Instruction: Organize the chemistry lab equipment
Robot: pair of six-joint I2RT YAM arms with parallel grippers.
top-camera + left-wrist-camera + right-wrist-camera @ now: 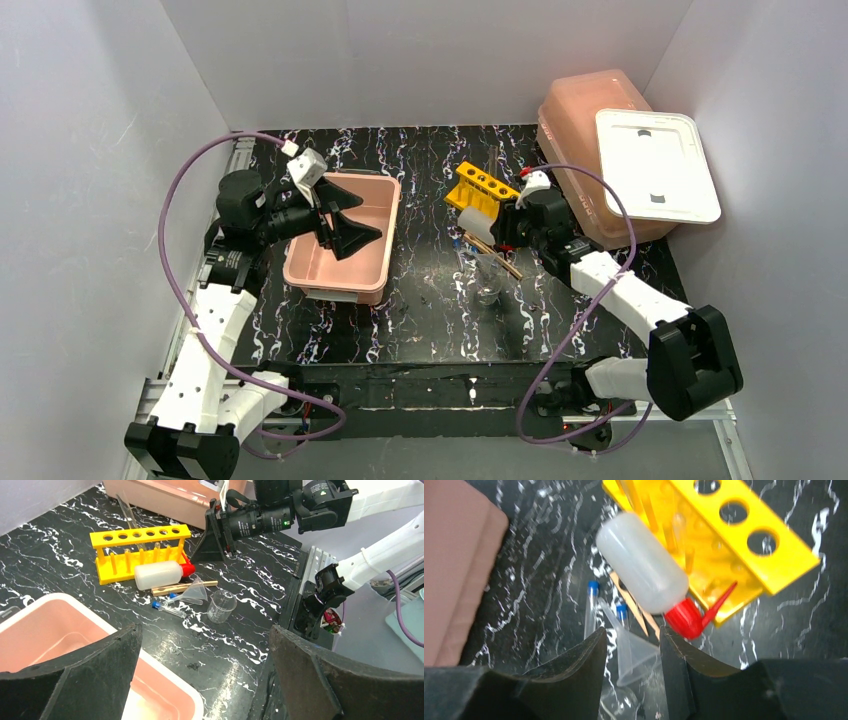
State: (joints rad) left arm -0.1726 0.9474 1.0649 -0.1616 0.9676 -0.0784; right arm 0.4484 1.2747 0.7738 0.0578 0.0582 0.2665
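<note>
Seen from above, the small pink tub (303,272) sits at 9 o'clock on the black marbled bench (420,320). The left claw (352,222) hangs over it with its jaws spread wide and nothing between them, and the tub's pink floor shows beneath. The large pink tub (585,105) sits in the far corner at 2 o'clock, with the white lid (655,165) lying askew on top; what it holds is hidden.

The yellow rack (480,188) stands at 1 o'clock with its six holes facing up; whether any hole carries a tube I cannot tell. The white bottle (641,575) lies on its side against the rack's foot, and its red cap (684,620) is the end nearest the right claw (633,632). That claw hovers well above the bench beside the cap, jaws parted and gripping nothing.

Under its gap lies a clear funnel (634,655), with two blue-capped tubes (591,610) and wooden sticks (631,605) clustered just beside it on the bench. From above, a clear beaker (488,285) stands upright at 6 o'clock from the rack, near this cluster.
</note>
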